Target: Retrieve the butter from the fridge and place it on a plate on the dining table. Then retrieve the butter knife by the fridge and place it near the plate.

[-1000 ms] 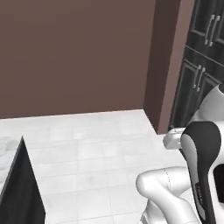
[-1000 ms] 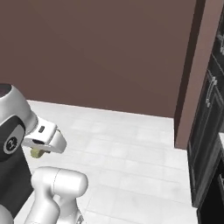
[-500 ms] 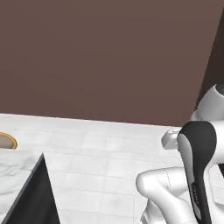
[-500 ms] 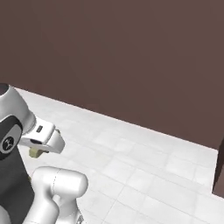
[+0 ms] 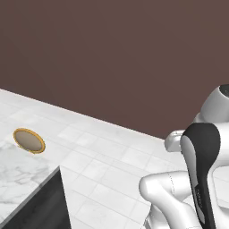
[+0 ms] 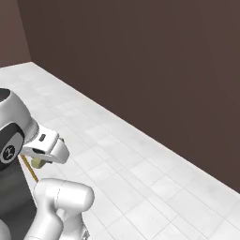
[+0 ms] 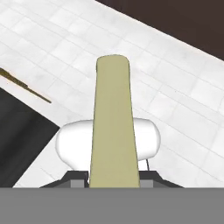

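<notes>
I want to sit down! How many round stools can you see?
1. One round tan stool with a golden rim stands on the white tiled floor beside the marble dining table, in the left base view. More may be hidden outside the views.

A dark brown wall [image 5: 112,58] is standing behind a white tiled floor [image 5: 112,161], and a round tan stool [image 5: 28,140] is sitting at the marble's edge.

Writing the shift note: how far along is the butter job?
Done: the butter is out of the fridge, clamped in the claw. In hand: carrying it over the white tiled floor, with a marble counter corner and a round tan stool at the left. Left: setting it on the plate, then fetching the butter knife.
</notes>
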Available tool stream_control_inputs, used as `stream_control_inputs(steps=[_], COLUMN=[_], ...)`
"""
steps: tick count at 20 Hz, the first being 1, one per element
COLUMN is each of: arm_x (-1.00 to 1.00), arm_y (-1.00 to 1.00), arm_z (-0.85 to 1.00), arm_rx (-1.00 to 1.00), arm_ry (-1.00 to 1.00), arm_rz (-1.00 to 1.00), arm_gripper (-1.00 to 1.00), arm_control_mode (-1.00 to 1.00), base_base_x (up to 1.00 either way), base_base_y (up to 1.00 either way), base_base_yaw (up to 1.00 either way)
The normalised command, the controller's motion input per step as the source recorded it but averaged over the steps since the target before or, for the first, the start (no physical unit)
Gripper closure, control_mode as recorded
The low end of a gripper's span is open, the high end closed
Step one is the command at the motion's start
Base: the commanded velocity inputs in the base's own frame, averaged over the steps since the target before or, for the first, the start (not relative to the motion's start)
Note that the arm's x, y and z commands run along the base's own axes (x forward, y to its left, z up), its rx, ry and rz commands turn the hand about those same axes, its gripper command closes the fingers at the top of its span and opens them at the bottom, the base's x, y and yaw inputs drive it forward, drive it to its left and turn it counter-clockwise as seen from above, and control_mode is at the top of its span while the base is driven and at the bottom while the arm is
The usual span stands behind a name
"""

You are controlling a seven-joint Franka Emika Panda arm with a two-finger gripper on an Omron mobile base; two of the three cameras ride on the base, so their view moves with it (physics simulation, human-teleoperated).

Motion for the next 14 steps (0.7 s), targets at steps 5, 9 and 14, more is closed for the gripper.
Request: stream_control_inputs(steps=[5, 9, 14], arm_x=[0.00, 0.00, 0.00], arm_y=[0.00, 0.00, 0.00], arm_z=[0.00, 0.00, 0.00], arm_rx=[0.00, 0.00, 0.00], arm_ry=[0.00, 0.00, 0.00], arm_rz=[0.00, 0.00, 0.00], arm_gripper=[1.00, 1.00, 1.00], arm_control_mode=[1.00, 1.00, 1.00], base_base_x=[0.75, 1.00, 1.00], base_base_y=[-0.64, -0.53, 0.01], base_base_yaw=[0.32, 0.19, 0.04])
